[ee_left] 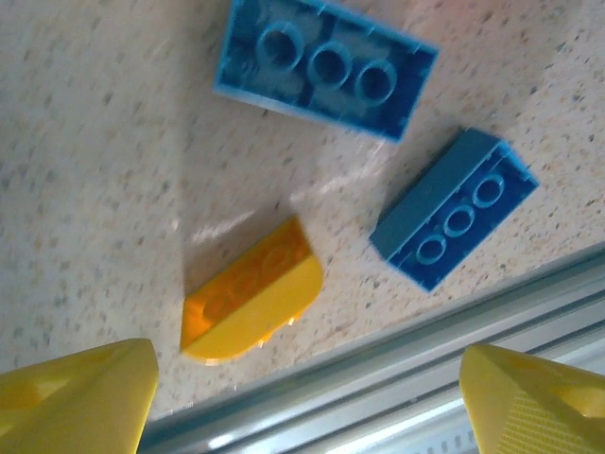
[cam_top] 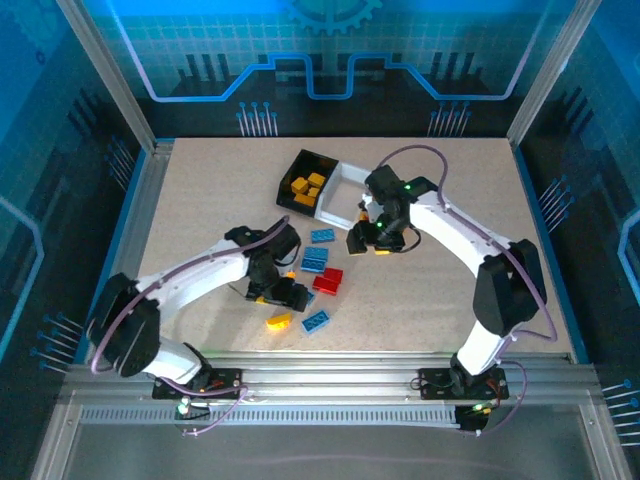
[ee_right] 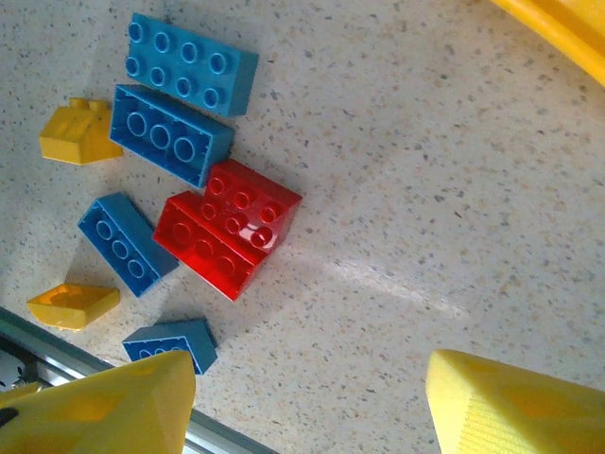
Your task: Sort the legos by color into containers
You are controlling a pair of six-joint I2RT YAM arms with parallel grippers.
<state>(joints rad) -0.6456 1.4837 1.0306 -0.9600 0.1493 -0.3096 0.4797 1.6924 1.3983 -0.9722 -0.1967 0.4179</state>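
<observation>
Yellow fingertips (ee_left: 76, 392) of the L gripper (ee_left: 312, 402) sat at both bottom corners of the L wrist view, spread wide, nothing betw. them. Just past them I saw a yellow-orange brick (ee_left: 250, 303) lying on the table (ee_left: 95, 142), near the metal rail (ee_left: 397, 378). Two more lay beyond it, apart from each other: a big blue brick (ee_left: 326, 71) w/ its hollow underside up, and a second blue brick (ee_left: 454, 208) off to the right.

R wrist view: R gripper (ee_right: 302, 407) fingers also well apart and empty. Ahead of them was a cluster: red bricks (ee_right: 227, 227) pressed side by side, touching a blue pair (ee_right: 180, 99) above them. A yellow piece (ee_right: 80, 132) lay just left of that pair. I couldn't ID the yellow edge (ee_right: 558, 24) at the top right corner.

Top view: L gripper (cam_top: 283, 292) was low over the loose pile at table centre-front. R gripper (cam_top: 375, 240) was to the right of the pile, just in front of the white bin (cam_top: 350, 170). Black bin (cam_top: 292, 172) stood against the white bin's left side, both toward the back of the table. Black bin held several yellow bricks (cam_top: 308, 185). White bin contents: couldn't tell, arm partly over it. Remaining blue, red and yellow pieces lay loose on the table, outside both bins.
</observation>
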